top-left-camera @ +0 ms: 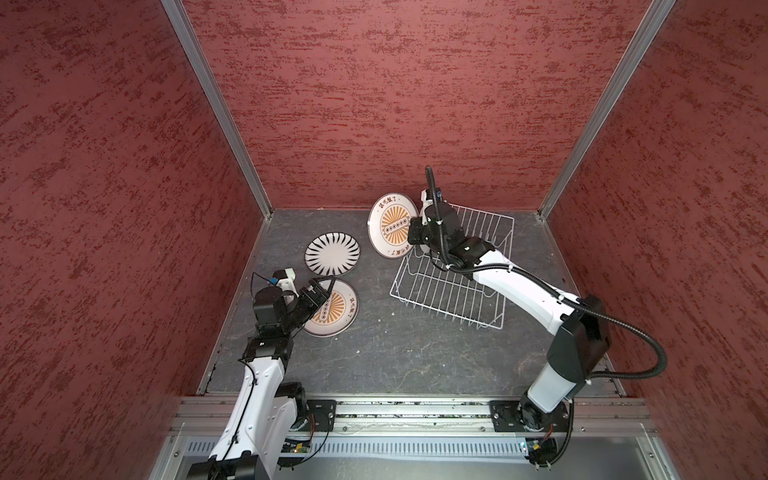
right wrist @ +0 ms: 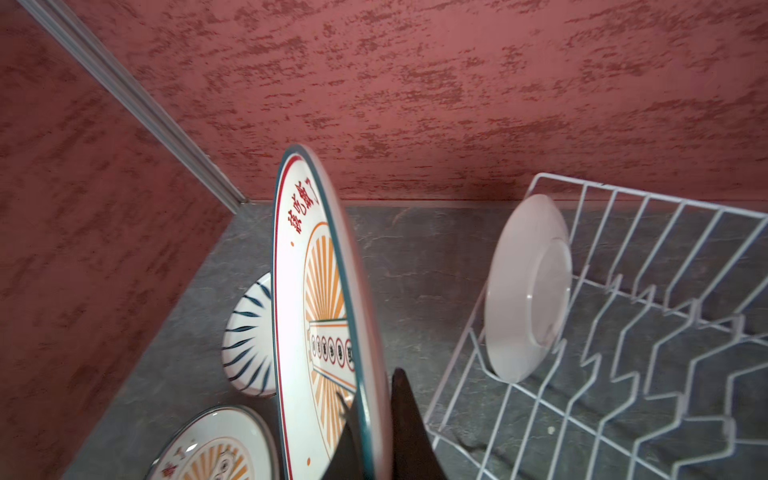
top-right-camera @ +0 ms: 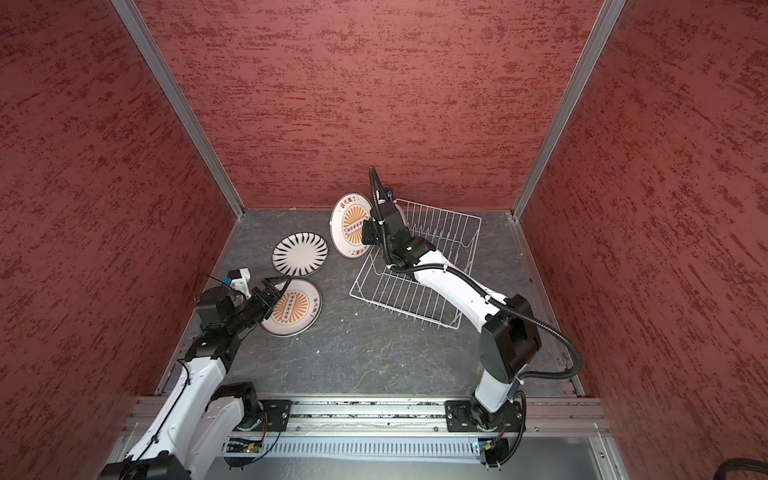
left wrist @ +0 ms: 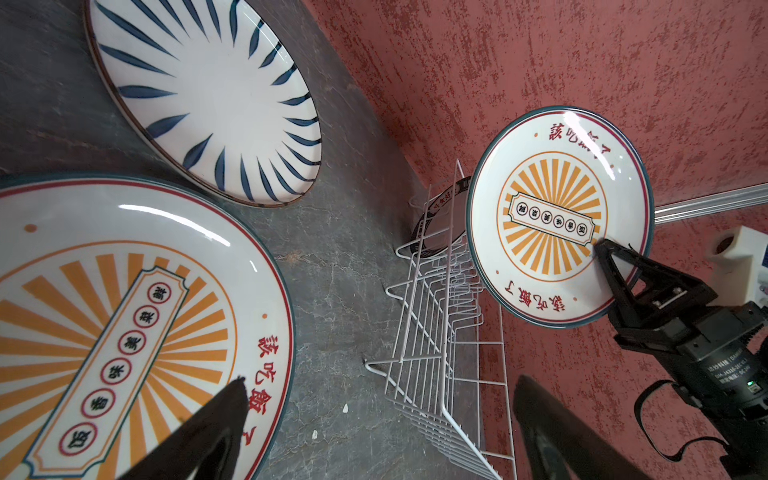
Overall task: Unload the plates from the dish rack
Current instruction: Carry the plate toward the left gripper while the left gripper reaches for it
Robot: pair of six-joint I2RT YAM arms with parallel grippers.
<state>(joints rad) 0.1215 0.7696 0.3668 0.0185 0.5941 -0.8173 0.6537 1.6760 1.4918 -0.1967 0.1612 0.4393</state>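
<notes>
- Right gripper clamped on rim of sunburst plate, upright beside the dish rack.
- Judged rigid, glazed, slippery, breakable; rim pinch suits.
- One white-backed plate stands racked, apparently the last.
- Left gripper gapes over a flat plate.

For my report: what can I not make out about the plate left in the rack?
Its face: right wrist view shows the racked plate from the plain back only.
Left wrist view: the held plate covers most of it.
Top views: the right arm mostly covers it.
</notes>
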